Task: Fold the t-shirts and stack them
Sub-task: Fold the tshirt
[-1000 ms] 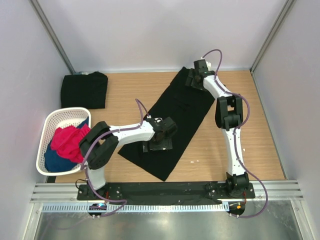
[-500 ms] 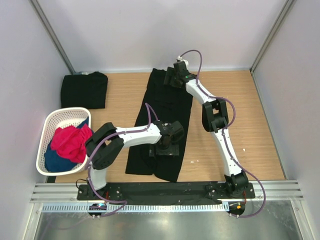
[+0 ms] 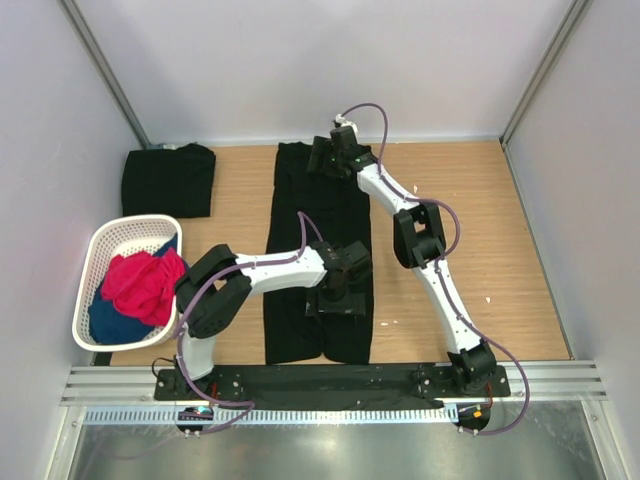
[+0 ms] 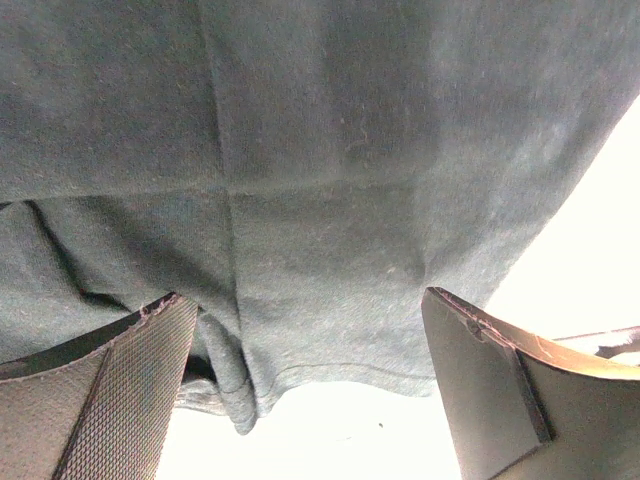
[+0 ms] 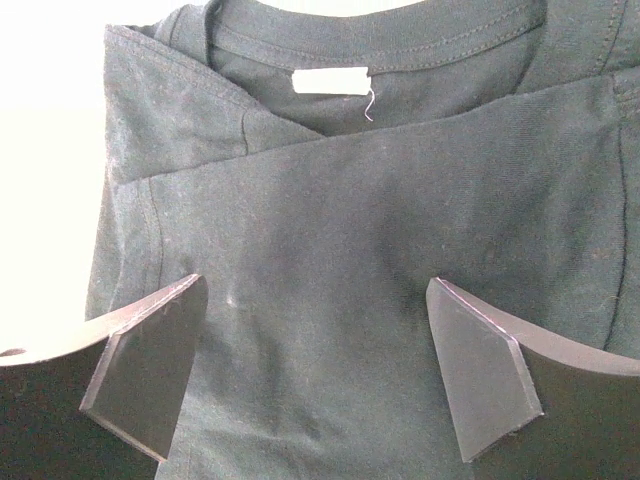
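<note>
Swung the t-shirt off its slant and laid it dead straight, a long narrow strip running from top centre of the overhead frame down to bottom centre. Sleeves already tucked in over the chest, going by the right wrist view.

Been pressing and sliding the cloth up top with the right gripper: fingers spread wide, nothing pinched, down by the collar and its white label. Same down low with the left gripper: pads well apart, sitting above the hem, gripping nothing.

Reads as squaring-up done and lengthwise folding finished. Probably calls for a cross fold next, hem towards collar, then a carry to the pile.

Off to the upper left, well apart from the strip: a folded black t-shirt on the table, likely the stack to build on. Below that, at the left edge: a white basket holding a red-pink garment and a blue garment, likely next to fold and stack.

Nothing lying between strip and pile. Worth watching: the left arm stretched across the lower half of the cloth, and the basket sitting close under any route to the pile.
</note>
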Tool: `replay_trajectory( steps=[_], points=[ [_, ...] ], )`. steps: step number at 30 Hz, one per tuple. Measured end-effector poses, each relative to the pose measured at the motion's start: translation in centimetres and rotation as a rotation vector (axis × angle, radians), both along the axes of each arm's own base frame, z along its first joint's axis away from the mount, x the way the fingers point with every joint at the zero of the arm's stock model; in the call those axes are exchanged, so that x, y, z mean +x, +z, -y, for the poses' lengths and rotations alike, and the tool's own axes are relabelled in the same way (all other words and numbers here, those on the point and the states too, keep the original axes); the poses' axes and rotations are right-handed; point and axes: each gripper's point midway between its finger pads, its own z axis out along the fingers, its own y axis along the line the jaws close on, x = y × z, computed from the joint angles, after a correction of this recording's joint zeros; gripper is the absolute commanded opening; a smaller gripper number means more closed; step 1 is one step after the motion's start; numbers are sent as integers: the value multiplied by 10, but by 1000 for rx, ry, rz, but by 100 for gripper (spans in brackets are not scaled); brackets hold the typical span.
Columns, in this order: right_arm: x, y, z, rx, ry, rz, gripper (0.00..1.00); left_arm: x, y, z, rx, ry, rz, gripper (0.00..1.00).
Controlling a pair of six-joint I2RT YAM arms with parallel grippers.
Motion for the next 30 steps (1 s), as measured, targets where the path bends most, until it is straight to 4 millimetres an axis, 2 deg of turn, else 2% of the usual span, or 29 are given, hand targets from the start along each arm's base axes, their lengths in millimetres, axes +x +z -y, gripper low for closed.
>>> replay_trajectory(
  steps=[8,11,13,15,18,19,22,24,26,27,28,29,30],
  points=[
    [-6,5,-14,15,73,-1,100,-4,3,2,-24,-47,0,95],
    [-19,11,-15,15,108,-41,100,-2,6,-2,-3,-94,24,96],
    [-31,24,-14,19,128,-71,100,5,16,-4,12,-126,60,97],
    [-41,49,-11,29,140,-78,100,15,36,-2,-8,-142,110,97],
    [-64,116,2,53,143,-47,99,32,84,-8,-82,-129,214,98],
    [-72,140,7,63,139,-24,100,37,102,-13,-112,-112,252,98],
    [-115,220,30,110,116,41,100,51,152,-39,-208,-36,377,97],
    [-145,249,45,140,97,75,100,52,161,-62,-228,20,406,96],
    [-187,252,67,145,57,54,99,48,147,-87,-215,81,396,94],
    [-211,241,75,151,37,32,95,44,135,-97,-191,99,372,93],
    [-230,224,81,145,23,-15,93,39,122,-103,-167,105,345,93],
    [-255,198,85,141,10,-74,92,32,108,-108,-147,110,314,90],
    [-277,174,87,125,2,-138,86,24,93,-113,-126,111,279,87]
  ],
)
